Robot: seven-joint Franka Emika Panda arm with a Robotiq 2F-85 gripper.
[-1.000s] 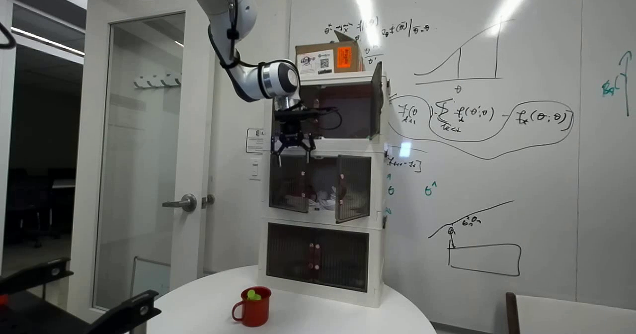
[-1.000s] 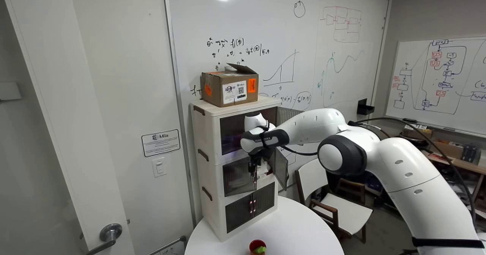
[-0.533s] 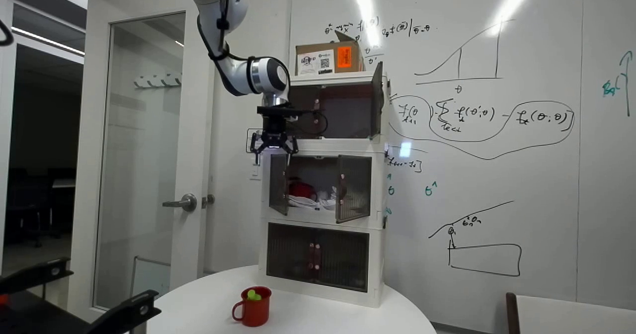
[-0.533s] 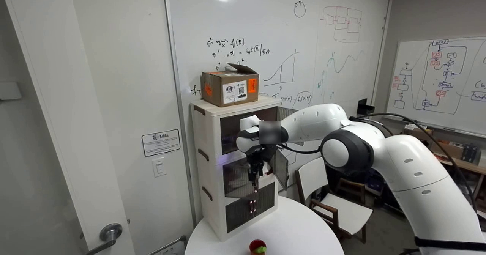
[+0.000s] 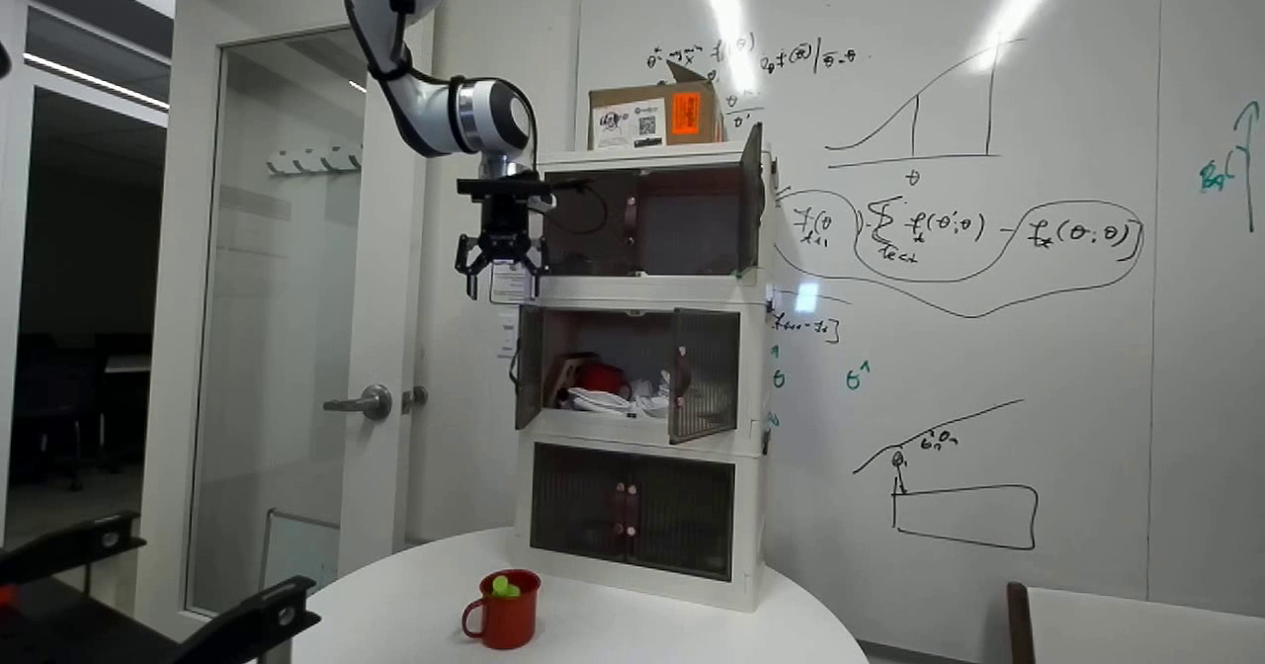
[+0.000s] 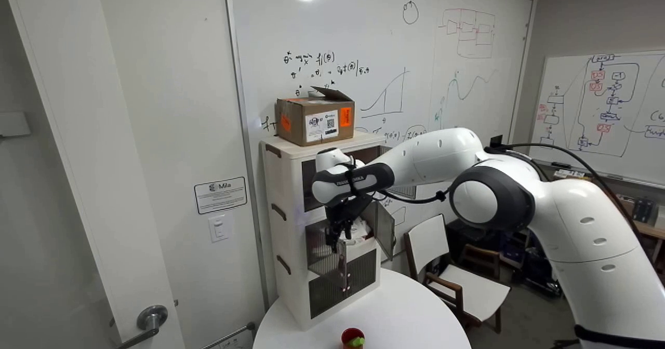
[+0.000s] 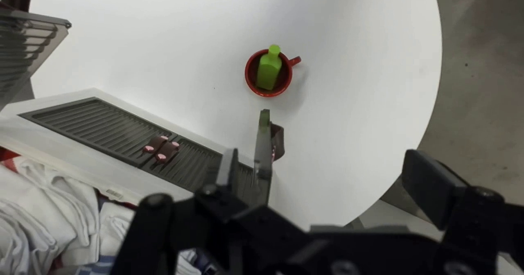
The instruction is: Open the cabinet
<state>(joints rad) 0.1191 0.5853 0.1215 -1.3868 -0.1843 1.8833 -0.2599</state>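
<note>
The cabinet (image 5: pixel 642 290) is a white stack of compartments, also in an exterior view (image 6: pixel 284 235). Its middle compartment stands open: the left tinted door (image 5: pixel 530 368) points outward, nearly edge-on, and the right door (image 5: pixel 704 375) is swung partly out. White cloths and a red thing show inside. My gripper (image 5: pixel 505 287) is open in front of the cabinet's left side, by the top of the left door. In the wrist view the left door (image 7: pixel 263 152) stands edge-on between the spread fingers (image 7: pixel 323 176), close to the left finger; whether they touch is unclear.
A red mug (image 5: pixel 508 613) with a green bottle-shaped thing (image 7: pixel 269 71) stands on the round white table (image 5: pixel 632 634). The top compartment's right door (image 5: pixel 751 200) sticks out. A cardboard box (image 5: pixel 655 116) sits on top. The bottom doors (image 5: pixel 632 511) are shut.
My gripper has moved left and slightly up in an exterior view. The middle compartment's left door has swung from partly open to wide open. The right door has not moved.
</note>
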